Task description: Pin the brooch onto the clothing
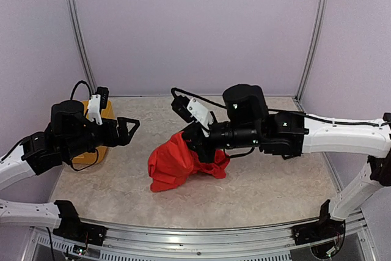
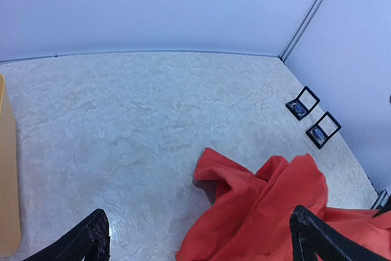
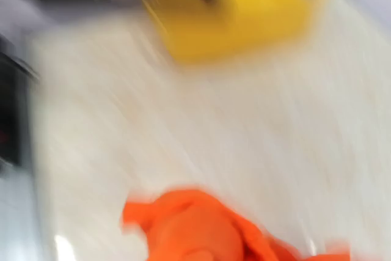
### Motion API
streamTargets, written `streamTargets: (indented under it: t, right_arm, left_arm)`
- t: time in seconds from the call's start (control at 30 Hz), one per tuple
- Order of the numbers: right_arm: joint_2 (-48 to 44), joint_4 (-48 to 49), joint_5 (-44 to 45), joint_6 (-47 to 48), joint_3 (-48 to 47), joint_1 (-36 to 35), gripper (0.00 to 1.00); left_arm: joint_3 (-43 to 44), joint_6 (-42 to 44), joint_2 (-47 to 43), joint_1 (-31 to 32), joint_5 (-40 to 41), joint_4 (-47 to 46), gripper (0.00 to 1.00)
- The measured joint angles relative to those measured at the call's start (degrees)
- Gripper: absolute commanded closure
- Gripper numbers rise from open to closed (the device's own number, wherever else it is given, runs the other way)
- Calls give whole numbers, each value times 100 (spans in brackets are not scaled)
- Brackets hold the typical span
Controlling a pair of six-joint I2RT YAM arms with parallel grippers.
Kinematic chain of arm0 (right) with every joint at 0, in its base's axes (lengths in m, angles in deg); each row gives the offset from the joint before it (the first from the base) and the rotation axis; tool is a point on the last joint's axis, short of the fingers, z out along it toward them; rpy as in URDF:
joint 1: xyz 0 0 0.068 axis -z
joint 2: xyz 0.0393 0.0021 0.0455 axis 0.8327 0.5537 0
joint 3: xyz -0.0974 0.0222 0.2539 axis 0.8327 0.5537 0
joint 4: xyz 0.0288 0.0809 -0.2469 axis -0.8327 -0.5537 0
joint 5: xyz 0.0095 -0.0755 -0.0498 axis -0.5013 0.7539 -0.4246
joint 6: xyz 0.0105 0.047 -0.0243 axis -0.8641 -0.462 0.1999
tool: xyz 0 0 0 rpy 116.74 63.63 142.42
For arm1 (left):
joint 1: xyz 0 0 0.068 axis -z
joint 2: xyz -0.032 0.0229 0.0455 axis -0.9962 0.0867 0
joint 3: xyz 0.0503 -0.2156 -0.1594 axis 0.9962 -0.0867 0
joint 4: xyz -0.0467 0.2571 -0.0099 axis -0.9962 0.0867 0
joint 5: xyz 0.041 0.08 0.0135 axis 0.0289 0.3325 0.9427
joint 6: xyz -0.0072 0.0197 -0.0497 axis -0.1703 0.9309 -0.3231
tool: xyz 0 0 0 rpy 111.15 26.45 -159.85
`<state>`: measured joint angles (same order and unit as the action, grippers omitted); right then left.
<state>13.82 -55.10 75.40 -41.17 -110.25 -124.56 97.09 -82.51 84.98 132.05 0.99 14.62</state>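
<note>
The clothing is a bright red shirt (image 1: 177, 163), crumpled in a heap at the table's middle. It also shows in the left wrist view (image 2: 269, 212) and, blurred, in the right wrist view (image 3: 195, 230). My right gripper (image 1: 192, 142) is at the heap's upper right, shut on the cloth, which rises in a peak to it; its fingers are hidden. My left gripper (image 1: 131, 127) is open and empty above the table to the shirt's left (image 2: 201, 239). Two small black square boxes (image 2: 303, 102) (image 2: 323, 129), each holding something blue, lie by the right wall. No brooch is clearly made out.
A yellow box (image 1: 93, 150) sits under the left arm at the table's left side; its edge shows in the left wrist view (image 2: 7, 181) and it is blurred in the right wrist view (image 3: 238, 10). Metal corner posts (image 1: 76, 29) stand at the back.
</note>
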Motion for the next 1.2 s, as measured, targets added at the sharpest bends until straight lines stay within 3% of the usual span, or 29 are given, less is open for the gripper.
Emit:
streamTargets:
  t: [0.2,0.37,0.53,0.83,1.07,1.2]
  right_arm:
    - [-664,-369,-1419,485,-1902,-63,100]
    - [-1150,-282,-809,533,-2361,131,100]
    - [-949,-330,63,-118,-1967,1196,100]
    - [-299,-708,422,-988,9,3217,100]
    - [216,-793,483,-1095,188,3451,100]
    - [216,-789,507,-1091,240,3458,100]
  left_arm:
    - [258,302,-164,-9,251,131,2]
    - [334,424,-76,-13,323,332,3]
    - [350,542,-2,-13,297,404,7]
    - [127,662,992,481,-544,420,17]
    - [-214,575,2667,2037,-1038,520,21]
    - [-219,420,3480,2223,-1043,643,25]
